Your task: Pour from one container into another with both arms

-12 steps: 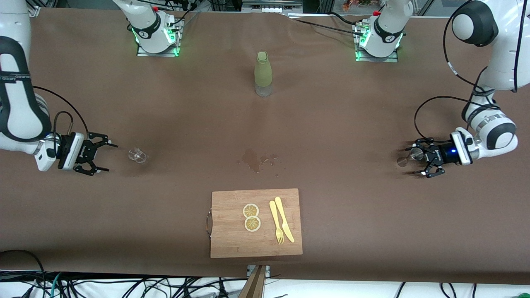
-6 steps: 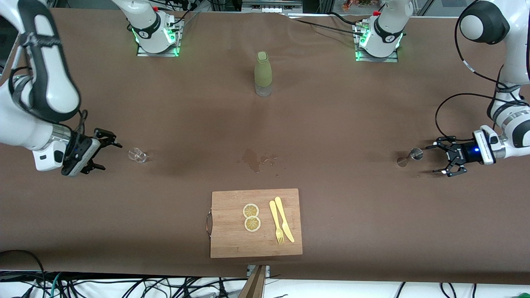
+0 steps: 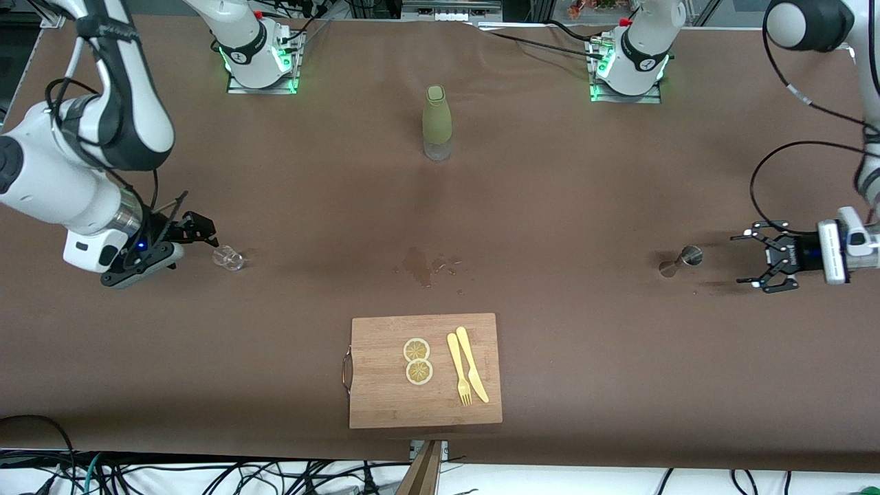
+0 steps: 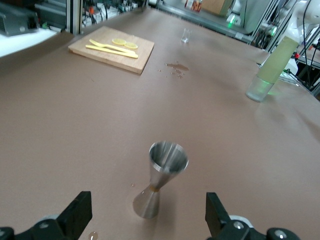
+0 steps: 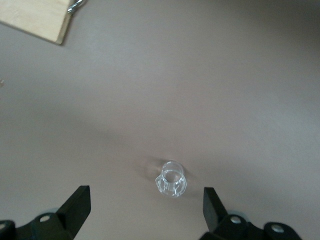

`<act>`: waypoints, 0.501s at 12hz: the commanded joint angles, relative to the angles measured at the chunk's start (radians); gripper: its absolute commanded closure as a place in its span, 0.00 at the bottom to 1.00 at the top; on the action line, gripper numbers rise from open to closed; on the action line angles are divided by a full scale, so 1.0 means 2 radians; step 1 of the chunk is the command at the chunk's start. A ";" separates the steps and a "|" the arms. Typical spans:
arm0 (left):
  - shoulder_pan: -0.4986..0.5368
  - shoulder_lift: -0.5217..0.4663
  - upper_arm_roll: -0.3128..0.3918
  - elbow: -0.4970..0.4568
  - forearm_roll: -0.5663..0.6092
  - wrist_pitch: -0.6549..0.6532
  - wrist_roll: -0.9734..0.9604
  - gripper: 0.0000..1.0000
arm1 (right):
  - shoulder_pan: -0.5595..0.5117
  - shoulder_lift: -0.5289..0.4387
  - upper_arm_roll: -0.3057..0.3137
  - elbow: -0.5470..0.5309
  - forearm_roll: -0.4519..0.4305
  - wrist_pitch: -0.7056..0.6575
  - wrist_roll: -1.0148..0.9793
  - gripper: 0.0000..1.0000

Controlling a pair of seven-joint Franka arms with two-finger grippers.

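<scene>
The tiny clear glass (image 3: 228, 258) (image 5: 172, 179) stands upright on the brown table near the right arm's end. My right gripper (image 3: 194, 242) (image 5: 145, 210) hangs open just short of it, tilted down, with nothing between its fingers. The steel jigger (image 3: 680, 260) (image 4: 160, 177) stands upright near the left arm's end. My left gripper (image 3: 741, 260) (image 4: 148, 225) is raised and slants downward, open and apart from the jigger, which stands in front of the jaws. The glass (image 4: 186, 35) also shows small in the left wrist view.
A tall olive-green bottle (image 3: 436, 124) (image 4: 272, 67) stands mid-table near the bases. A wet patch (image 3: 423, 265) lies at the centre. Nearer the front camera, a wooden cutting board (image 3: 385, 392) (image 4: 137, 57) carries two lemon slices (image 3: 417, 361) and a yellow fork and knife (image 3: 467, 375).
The left gripper has drawn back from around the jigger toward its end of the table. The right arm has risen and tilted its gripper down toward the glass. Glass and jigger have not moved.
</scene>
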 commanded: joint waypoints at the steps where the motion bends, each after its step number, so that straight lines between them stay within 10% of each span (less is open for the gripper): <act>1: -0.030 -0.067 0.007 -0.013 0.056 0.000 -0.105 0.00 | 0.014 -0.045 0.002 -0.014 -0.034 -0.047 0.125 0.00; 6: -0.094 -0.141 0.005 0.002 0.157 0.016 -0.326 0.00 | 0.024 -0.062 -0.014 0.067 -0.056 -0.219 0.207 0.00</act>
